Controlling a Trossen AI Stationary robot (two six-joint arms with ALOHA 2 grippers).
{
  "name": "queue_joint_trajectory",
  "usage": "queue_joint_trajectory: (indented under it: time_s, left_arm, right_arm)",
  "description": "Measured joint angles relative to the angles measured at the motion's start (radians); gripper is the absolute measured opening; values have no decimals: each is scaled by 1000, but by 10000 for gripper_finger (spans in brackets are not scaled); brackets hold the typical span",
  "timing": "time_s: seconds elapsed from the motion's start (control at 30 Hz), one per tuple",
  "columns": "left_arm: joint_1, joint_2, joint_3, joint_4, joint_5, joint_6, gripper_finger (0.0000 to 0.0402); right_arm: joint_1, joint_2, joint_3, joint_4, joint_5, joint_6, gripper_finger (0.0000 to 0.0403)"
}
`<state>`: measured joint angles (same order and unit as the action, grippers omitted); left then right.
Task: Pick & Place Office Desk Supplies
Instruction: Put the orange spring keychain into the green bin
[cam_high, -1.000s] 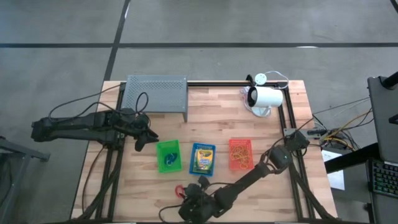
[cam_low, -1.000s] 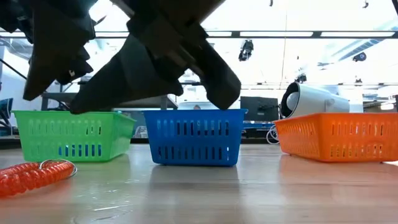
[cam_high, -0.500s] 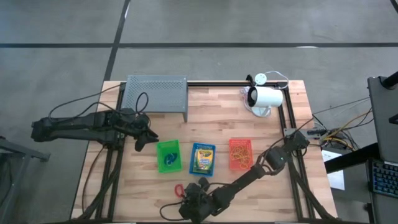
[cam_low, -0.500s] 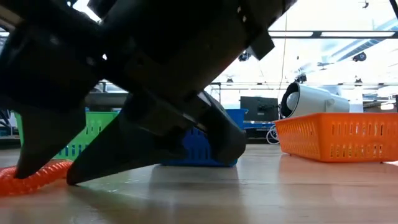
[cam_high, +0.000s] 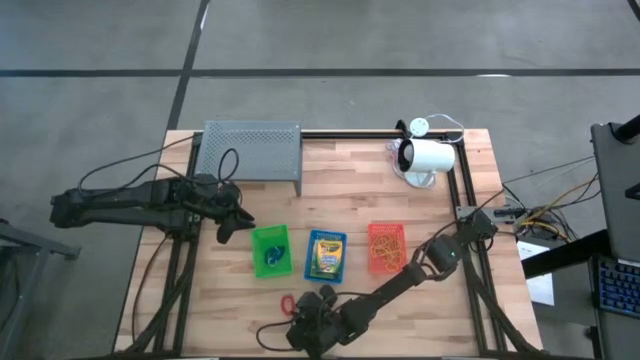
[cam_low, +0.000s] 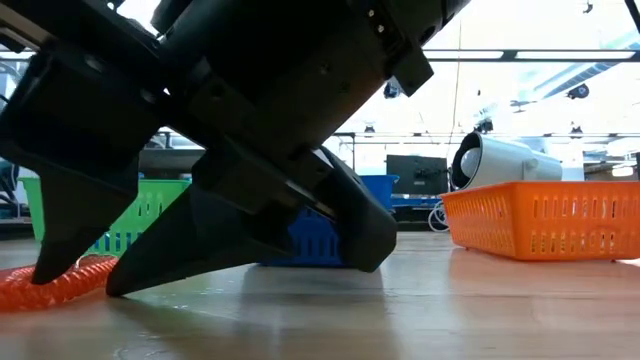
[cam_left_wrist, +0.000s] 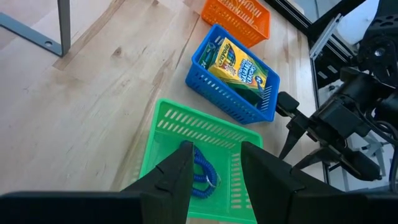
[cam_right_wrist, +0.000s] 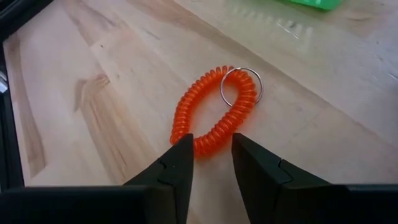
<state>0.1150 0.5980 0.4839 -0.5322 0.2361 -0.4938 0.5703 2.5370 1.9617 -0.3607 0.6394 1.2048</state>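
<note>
Lying near the desk's (cam_high: 470, 300) front edge, the red coil loop (cam_right_wrist: 214, 112) is straddled by the parted fingers of the right gripper (cam_right_wrist: 211, 163), not gripped. The left gripper (cam_left_wrist: 214, 163) is held parted beside the green tray (cam_left_wrist: 186, 134).

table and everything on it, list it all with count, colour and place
wooden table: 1, light wood, under everything
perforated metal rack: 1, grey, far left of the table
cylindrical device: 1, white, far right corner
green tray: 1, left of the tray row, holds a blue coil loop
blue tray: 1, middle, holds a crayon box, yellow-green
orange tray: 1, right of the row, holds thin orange rubber bands
coil loop with key ring: 1, orange-red, on the table near the front edge
left tool: 1, dark, open, beside the green tray
right tool: 1, dark, open, fingers astride the orange-red coil
</note>
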Motion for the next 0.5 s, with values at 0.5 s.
queue_joint_trajectory:
  time_s: [0.5]
  left_arm:
    - [0, 0, 0, 0, 0, 0, 138]
  right_arm:
    - [-3, -2, 1, -48, -38, 59, 57]
